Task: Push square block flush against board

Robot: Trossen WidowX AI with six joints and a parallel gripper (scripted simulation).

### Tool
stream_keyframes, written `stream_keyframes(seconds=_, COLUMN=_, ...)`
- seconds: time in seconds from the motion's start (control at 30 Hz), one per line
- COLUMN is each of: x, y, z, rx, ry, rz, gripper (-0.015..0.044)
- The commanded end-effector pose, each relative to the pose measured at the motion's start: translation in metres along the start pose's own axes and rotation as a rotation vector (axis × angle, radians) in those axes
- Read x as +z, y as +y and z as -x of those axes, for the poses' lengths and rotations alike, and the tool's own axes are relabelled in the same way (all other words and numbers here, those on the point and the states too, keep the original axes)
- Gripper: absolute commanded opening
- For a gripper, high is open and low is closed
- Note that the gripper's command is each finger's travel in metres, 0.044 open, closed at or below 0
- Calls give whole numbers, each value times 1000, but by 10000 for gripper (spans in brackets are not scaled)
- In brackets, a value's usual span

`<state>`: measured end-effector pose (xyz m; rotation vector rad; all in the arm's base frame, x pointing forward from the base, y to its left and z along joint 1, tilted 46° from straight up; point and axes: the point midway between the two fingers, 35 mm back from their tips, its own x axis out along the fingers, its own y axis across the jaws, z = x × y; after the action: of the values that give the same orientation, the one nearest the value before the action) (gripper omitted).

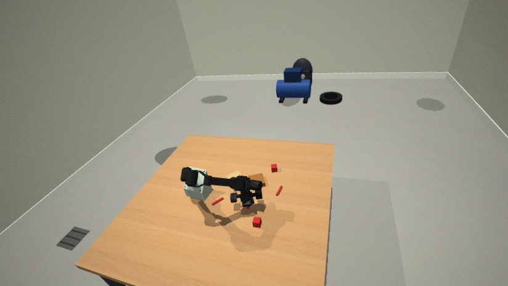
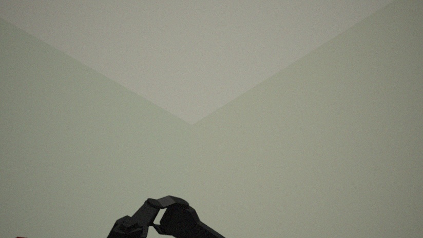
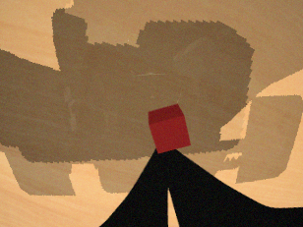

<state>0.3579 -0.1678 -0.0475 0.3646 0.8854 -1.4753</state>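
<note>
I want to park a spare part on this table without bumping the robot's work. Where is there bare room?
Two patches look free: the table's near left, left of the large near red cube, and its far strip, beyond the far red cube. It is crowded around the pincer.

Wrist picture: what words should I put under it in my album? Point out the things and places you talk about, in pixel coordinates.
The closed tool (image 3: 163, 153) points at a little red block (image 3: 170, 133) amid dark shadows on the wooden table (image 3: 30, 210).

The arm partly hides the pale block (image 1: 233, 174) and brown block (image 1: 257, 177).
</note>
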Motion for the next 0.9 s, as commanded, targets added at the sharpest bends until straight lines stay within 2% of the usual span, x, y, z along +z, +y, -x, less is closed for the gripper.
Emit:
stream_keyframes(seconds=0.0, x=8, y=0, z=1, rx=0, ry=-6, rz=2, gripper=0)
stream_keyframes(seconds=0.87, x=45, y=-2, z=1, rx=-1, ry=-9, rz=1, gripper=0)
